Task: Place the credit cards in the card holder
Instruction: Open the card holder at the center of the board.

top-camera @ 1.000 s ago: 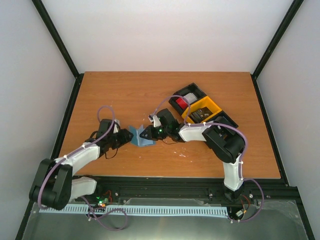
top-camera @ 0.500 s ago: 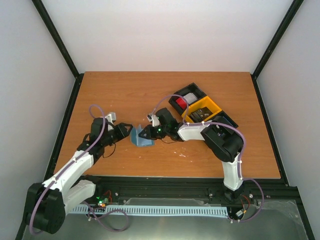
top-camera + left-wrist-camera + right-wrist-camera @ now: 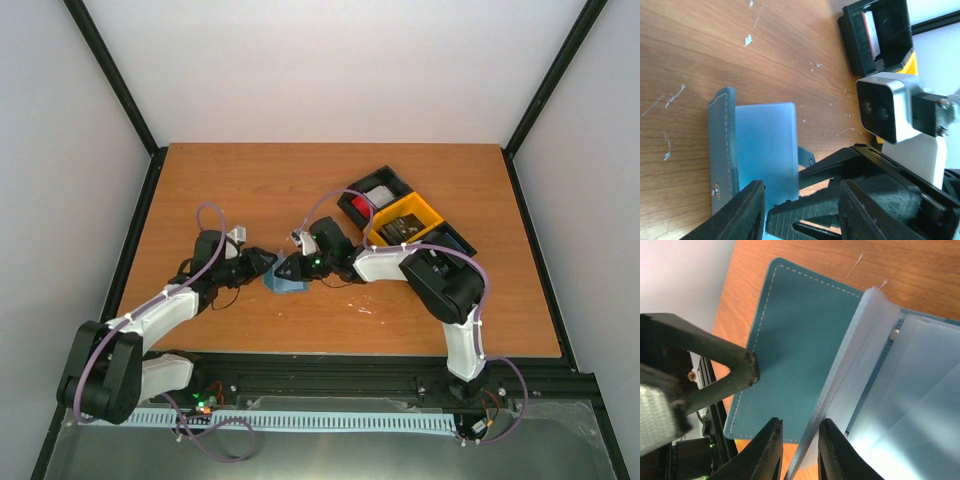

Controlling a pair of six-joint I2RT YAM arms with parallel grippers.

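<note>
The blue-grey card holder (image 3: 284,277) lies open on the table between both grippers. In the left wrist view its cover (image 3: 722,150) stands on edge with a clear pocket leaf (image 3: 765,142) beside it. My left gripper (image 3: 265,263) (image 3: 802,192) is open, its jaws wide around the leaf's lower edge and one finger of the right gripper. My right gripper (image 3: 294,268) (image 3: 800,427) is open by a narrow gap. The clear pocket leaves (image 3: 860,355) run between its fingers and rest against one. A red credit card (image 3: 362,203) (image 3: 869,30) stands in the tray.
The black-and-yellow tray (image 3: 413,213) sits at the right rear, behind the right arm, with a white card (image 3: 381,194) next to the red one. The right wrist's camera housing (image 3: 887,112) is close in front of the left gripper.
My left gripper pulled back to the left, then came right again to the holder with its jaws narrower. The holder's V-shaped spread has remained. The right gripper stayed at the holder.
</note>
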